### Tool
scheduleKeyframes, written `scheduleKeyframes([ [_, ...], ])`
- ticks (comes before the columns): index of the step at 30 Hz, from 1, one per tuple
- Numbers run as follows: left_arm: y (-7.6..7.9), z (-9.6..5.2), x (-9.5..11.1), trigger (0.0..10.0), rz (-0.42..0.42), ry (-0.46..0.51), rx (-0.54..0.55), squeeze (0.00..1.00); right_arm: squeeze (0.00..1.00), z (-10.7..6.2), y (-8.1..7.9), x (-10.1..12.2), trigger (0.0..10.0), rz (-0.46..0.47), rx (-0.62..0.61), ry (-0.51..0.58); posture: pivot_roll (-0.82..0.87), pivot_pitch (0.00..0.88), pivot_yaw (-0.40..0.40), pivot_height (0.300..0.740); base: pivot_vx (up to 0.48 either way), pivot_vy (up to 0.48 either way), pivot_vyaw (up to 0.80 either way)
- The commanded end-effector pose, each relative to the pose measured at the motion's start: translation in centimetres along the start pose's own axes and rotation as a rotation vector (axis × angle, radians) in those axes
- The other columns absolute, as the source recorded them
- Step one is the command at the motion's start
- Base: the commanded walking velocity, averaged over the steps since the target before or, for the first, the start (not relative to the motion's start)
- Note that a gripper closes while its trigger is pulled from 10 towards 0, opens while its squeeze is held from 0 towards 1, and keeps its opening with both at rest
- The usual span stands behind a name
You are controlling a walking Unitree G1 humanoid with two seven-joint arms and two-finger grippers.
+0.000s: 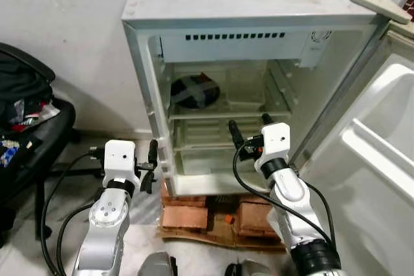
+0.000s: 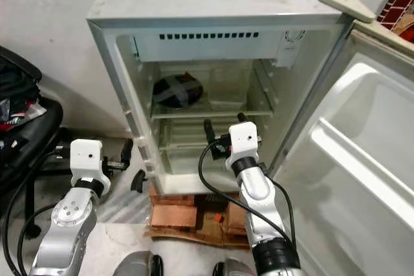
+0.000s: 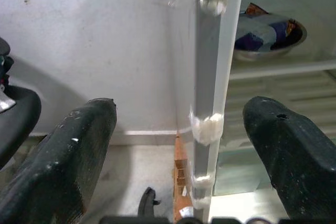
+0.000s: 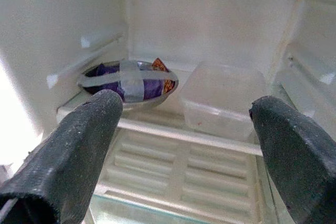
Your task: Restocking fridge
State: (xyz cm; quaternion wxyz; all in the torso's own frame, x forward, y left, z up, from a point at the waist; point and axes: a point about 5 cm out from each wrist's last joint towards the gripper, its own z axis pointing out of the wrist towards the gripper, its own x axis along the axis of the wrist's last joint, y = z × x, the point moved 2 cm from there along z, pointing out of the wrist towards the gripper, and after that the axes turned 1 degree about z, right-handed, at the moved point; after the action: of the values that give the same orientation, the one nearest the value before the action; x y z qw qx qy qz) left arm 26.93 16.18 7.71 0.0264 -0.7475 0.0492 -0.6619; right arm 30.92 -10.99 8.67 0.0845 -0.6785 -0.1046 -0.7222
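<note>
Small fridge (image 1: 145,4) stands open, door (image 1: 381,153) swung to the right. Taped bowl (image 4: 127,81) and clear plastic box (image 4: 223,98) sit side by side on the upper shelf (image 4: 184,129). Right gripper (image 1: 249,128), spread wide and empty, is aimed straight in, bowl lying ahead and left. Left gripper (image 1: 151,166), also wide and empty, is held outside by the fridge's left wall edge. Fridge is propped on bricks (image 1: 184,214); office chair (image 1: 26,134) is seen at left.

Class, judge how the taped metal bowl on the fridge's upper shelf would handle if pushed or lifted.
The metal bowl looks rigid and smooth, so it would probably slide on the shelf. Tape strips cross its packets, likely keeping them inside. Its rounded sides may slip in a pincer.
</note>
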Motion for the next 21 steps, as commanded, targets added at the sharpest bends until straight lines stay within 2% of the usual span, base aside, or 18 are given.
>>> scheduleKeyframes([
  [1, -0.11, -0.15, -0.18, 10.0, 0.005, -0.008, 0.004, 0.00, 0.00, 0.06, -0.07, 0.38, 10.0, 0.006, 0.003, 0.008, 0.11, 0.047, -0.002, 0.740, -0.259, 0.000, 0.00],
  [15, -0.04, 0.06, -0.17, 10.0, 0.005, -0.008, 0.005, 0.00, 0.00, 0.29, 0.02, 0.28, 10.0, 0.008, 0.006, -0.004, 0.11, 0.048, -0.016, 0.740, -0.257, 0.000, 0.00],
  [21, 0.10, 0.44, -0.59, 10.0, -0.022, -0.031, -0.004, 0.00, 0.00, 0.46, 0.41, -0.09, 10.0, 0.031, -0.022, -0.027, 0.11, 0.054, -0.028, 0.740, -0.311, 0.000, 0.00],
])
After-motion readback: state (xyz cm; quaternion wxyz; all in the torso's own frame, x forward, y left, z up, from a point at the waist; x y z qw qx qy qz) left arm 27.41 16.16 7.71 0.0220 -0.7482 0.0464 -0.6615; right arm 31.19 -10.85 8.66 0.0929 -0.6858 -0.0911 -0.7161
